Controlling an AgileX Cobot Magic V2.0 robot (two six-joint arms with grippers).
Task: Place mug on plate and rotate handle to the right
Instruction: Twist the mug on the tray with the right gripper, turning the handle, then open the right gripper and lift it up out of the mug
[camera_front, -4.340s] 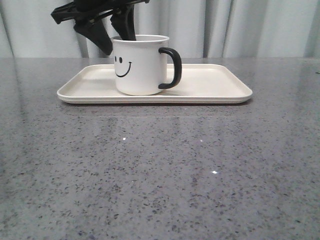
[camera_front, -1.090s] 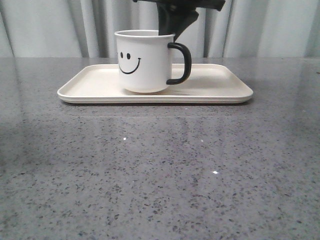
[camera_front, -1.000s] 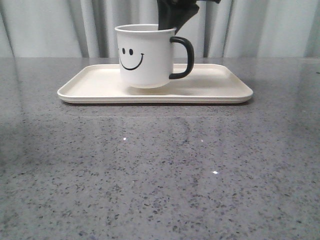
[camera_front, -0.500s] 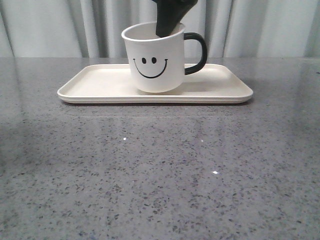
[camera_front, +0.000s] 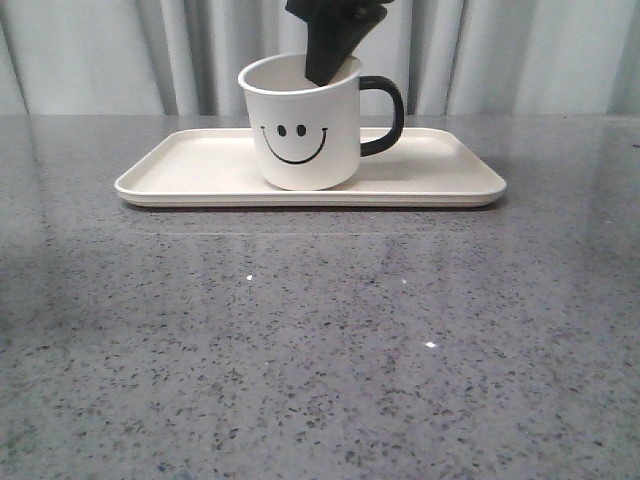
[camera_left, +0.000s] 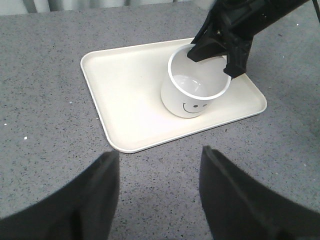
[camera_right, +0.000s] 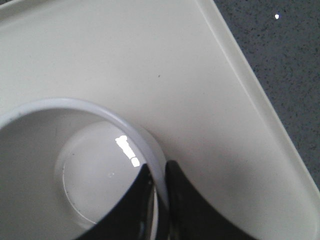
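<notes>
The white mug (camera_front: 303, 125) with the black smiley face stands tilted on the cream plate (camera_front: 190, 165), its black handle (camera_front: 385, 113) pointing right. My right gripper (camera_front: 328, 62) comes down from above and is shut on the mug's rim, one finger inside and one outside, as the right wrist view (camera_right: 159, 172) shows. The mug (camera_left: 195, 90) and plate (camera_left: 125, 100) also show in the left wrist view. My left gripper (camera_left: 159, 160) is open and empty over the table, short of the plate's near edge.
The plate sits on a grey speckled table (camera_front: 320, 340). Pale curtains (camera_front: 520, 55) hang behind the table's far edge. The right arm (camera_left: 245, 25) reaches over the plate's far corner in the left wrist view.
The right gripper has turned the mug so the face points forward, then moved it slightly left and lowered it. The left gripper that was beside the mug has withdrawn.
</notes>
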